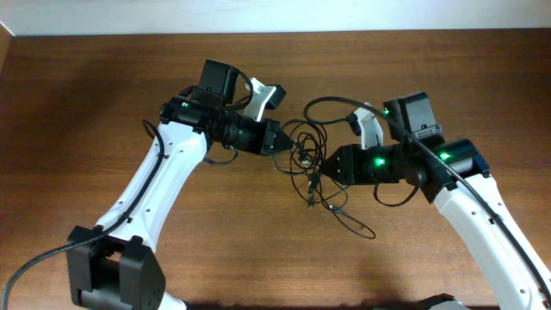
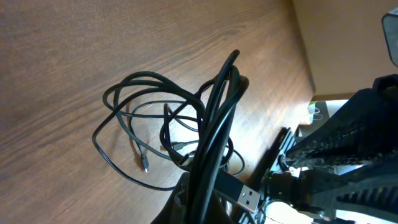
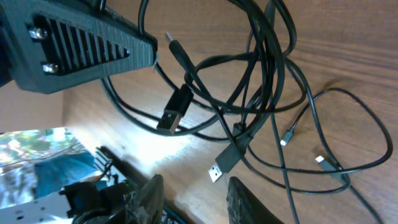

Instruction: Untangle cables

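The cables (image 1: 306,155) are thin black cords tangled between my two arms at mid table. My left gripper (image 1: 280,142) is shut on a bundle of their strands. In the left wrist view those strands (image 2: 214,124) rise from the left gripper (image 2: 208,208), a silver-tipped USB plug (image 2: 249,199) pokes out beside it, and loose loops (image 2: 143,124) lie on the wood. My right gripper (image 1: 323,168) faces the tangle from the right. In the right wrist view the right gripper (image 3: 196,199) is open with nothing between its fingers, and a USB plug (image 3: 221,168) hangs just past them.
The wooden table (image 1: 103,86) ends at its far edge against a white wall (image 1: 258,15). The left arm's base (image 1: 112,271) stands at the front left. One cable loop (image 1: 353,224) trails toward the front. My left gripper's black body (image 3: 81,43) fills the right wrist view's top left.
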{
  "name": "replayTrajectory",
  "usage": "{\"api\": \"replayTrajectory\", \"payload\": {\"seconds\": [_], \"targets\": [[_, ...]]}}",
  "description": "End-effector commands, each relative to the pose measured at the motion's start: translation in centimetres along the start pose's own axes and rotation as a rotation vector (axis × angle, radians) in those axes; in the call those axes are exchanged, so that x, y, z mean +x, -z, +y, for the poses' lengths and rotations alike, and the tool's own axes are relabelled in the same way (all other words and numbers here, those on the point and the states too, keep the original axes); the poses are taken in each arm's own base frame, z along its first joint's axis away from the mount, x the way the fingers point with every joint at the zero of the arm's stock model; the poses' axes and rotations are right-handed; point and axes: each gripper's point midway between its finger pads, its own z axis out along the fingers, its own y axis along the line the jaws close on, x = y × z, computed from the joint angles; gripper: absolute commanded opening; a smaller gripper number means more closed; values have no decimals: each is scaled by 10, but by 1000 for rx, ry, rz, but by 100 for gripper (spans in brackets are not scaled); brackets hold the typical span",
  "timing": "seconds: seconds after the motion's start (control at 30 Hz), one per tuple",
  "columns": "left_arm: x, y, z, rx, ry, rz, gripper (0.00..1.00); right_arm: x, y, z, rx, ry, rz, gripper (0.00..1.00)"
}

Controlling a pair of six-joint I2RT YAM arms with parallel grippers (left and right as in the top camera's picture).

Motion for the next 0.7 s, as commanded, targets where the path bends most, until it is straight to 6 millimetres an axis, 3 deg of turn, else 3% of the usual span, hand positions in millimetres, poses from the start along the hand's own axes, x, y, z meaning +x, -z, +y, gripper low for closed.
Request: {"api": "replayTrajectory", "payload": {"seconds": [0.0, 0.13, 0.23, 0.43, 0.6, 0.67], "targets": [[-2, 7, -15, 46, 46, -13, 0, -6, -10, 1, 30, 51, -4, 34], [-2, 7, -14, 41, -15, -15, 0, -6, -35, -4, 36, 82, 45, 33], [-2, 7, -14, 40, -82, -16, 0, -5, -49, -21, 96, 61, 77, 27], [1, 7, -14, 42, -83, -6, 0, -10, -55, -28, 119, 83, 65, 24], [1, 7, -15, 47, 83, -2, 0, -7, -61, -19, 119, 128, 71, 25], [2, 8, -30, 136, 91, 7, 0, -9, -63, -23, 169, 149, 54, 17]]}}
